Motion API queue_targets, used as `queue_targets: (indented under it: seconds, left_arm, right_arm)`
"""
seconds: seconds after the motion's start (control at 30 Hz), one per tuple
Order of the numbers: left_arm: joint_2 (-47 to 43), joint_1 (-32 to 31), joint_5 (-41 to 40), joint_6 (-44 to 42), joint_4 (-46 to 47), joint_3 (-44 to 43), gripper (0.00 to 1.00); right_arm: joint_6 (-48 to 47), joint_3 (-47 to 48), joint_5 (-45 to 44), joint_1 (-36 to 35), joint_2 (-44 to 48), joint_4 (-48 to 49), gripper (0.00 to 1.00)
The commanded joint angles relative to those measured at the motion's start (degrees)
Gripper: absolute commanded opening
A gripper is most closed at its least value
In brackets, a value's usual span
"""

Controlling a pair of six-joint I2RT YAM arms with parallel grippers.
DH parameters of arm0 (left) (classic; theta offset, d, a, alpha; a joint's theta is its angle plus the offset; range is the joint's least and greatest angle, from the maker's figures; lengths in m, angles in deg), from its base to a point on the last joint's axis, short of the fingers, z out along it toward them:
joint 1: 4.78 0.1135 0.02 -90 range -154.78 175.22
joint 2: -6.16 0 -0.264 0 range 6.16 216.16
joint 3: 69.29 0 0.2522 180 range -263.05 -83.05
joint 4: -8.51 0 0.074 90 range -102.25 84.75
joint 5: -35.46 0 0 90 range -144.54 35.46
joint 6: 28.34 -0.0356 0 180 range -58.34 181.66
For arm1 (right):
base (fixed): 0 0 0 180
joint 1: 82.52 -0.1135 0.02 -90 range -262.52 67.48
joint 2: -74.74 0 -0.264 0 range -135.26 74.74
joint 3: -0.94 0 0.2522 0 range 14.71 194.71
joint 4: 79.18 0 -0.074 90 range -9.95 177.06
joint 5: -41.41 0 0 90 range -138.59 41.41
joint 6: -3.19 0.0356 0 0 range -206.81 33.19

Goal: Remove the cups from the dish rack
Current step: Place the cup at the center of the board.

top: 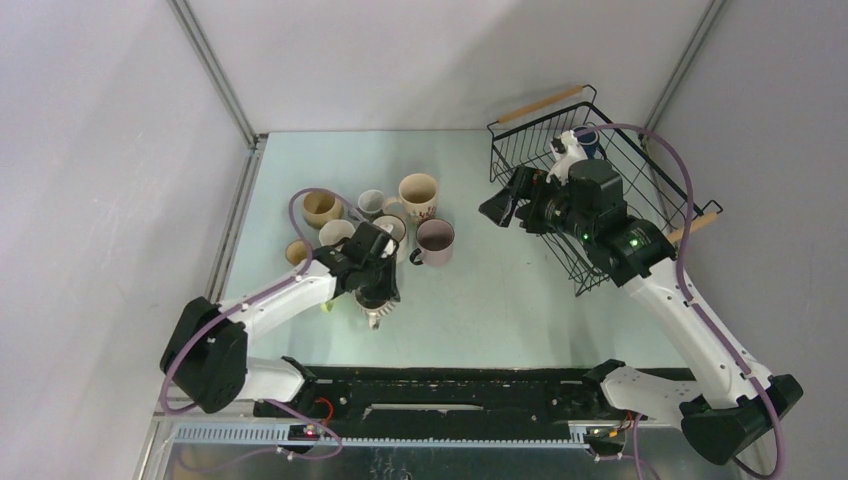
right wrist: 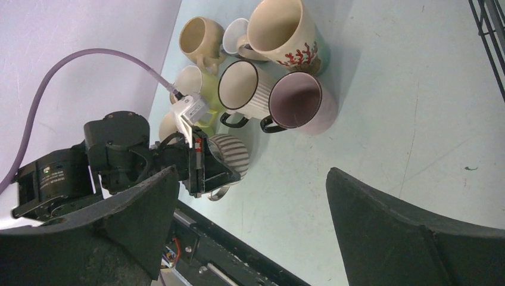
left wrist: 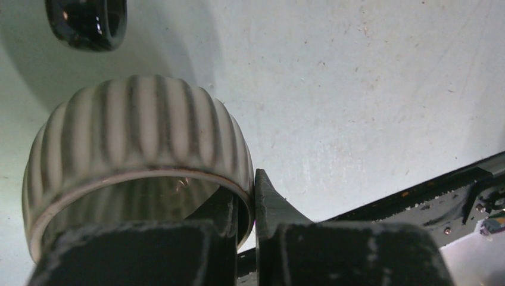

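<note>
My left gripper (top: 377,300) is shut on the rim of a ribbed beige cup (left wrist: 137,131), with one finger inside and one outside. It holds the cup (top: 378,318) low over the table, just in front of the cup cluster. That cluster includes a tan cup (top: 320,207), a floral cup (top: 418,195), a mauve cup (top: 436,240), a white cup (right wrist: 238,86) and a yellow-green cup (right wrist: 199,89). My right gripper (top: 497,209) stands open and empty beside the left side of the black wire dish rack (top: 640,185). Something dark blue (top: 590,140) shows inside the rack behind the arm.
The rack's wooden handles (top: 541,103) stick out at the back and right. A grey wall runs along the table's left edge. The black base rail (top: 450,385) lies along the near edge. A dark mug handle (left wrist: 89,24) sits just beyond the held cup.
</note>
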Motion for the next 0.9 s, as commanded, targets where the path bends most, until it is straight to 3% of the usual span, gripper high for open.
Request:
queue_targets:
  seconds: [0.0, 0.23, 0.47, 0.87]
  left_arm:
    - [1.47, -0.46, -2.08, -1.24, 5.30, 0.85, 0.00]
    - [2.94, -0.50, -3.77, -1.02, 6.00, 1.15, 0.01]
    - [2.73, -0.50, -5.17, -0.61, 6.00, 1.66, 0.23]
    - [-0.40, -0.50, -5.21, -0.50, 5.17, 1.58, 0.41]
  right_arm:
    - [-1.32, 0.01, 0.11, 0.57, 1.45, 1.22, 1.00]
    - [-1.45, -0.06, 0.39, 1.05, 1.47, 0.67, 1.00]
    - [-1.12, -0.05, 0.39, 1.11, 1.39, 0.26, 1.00]
    - [-0.77, -0.02, 0.04, 0.94, 1.17, 0.08, 1.00]
